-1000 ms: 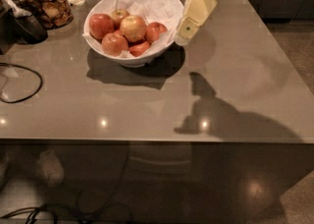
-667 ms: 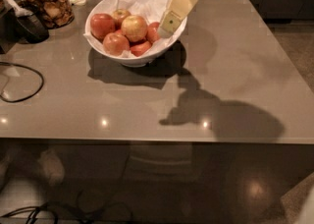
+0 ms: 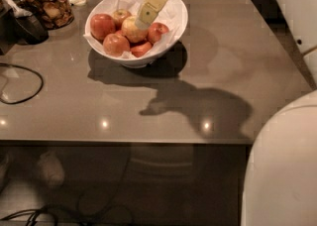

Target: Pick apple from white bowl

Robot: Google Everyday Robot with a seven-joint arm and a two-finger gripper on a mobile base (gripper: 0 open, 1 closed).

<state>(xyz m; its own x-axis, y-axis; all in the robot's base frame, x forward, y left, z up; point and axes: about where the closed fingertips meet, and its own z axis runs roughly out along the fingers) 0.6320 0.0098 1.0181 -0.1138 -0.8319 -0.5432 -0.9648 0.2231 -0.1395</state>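
The white bowl [image 3: 144, 60] stands at the back left of the grey table, lined with crumpled white paper. It holds several apples. The palest one, the yellow-gold apple [image 3: 132, 29], lies in the middle, with redder apples [image 3: 101, 25] around it. My gripper [image 3: 146, 16], cream-coloured, reaches down from the top of the view. It hangs over the bowl with its tip just above the right side of the pale apple. It hides part of the bowl's back rim.
A glass jar of brown snacks [image 3: 47, 2] and a dark object [image 3: 30, 29] stand left of the bowl. A black cable [image 3: 22, 84] loops at the table's left. My white body [image 3: 282, 170] fills the lower right. The table's front edge [image 3: 124, 143] is near.
My gripper has moved left from the bowl's right rim to a spot over the apples in the middle. The view has stayed fixed on the table.
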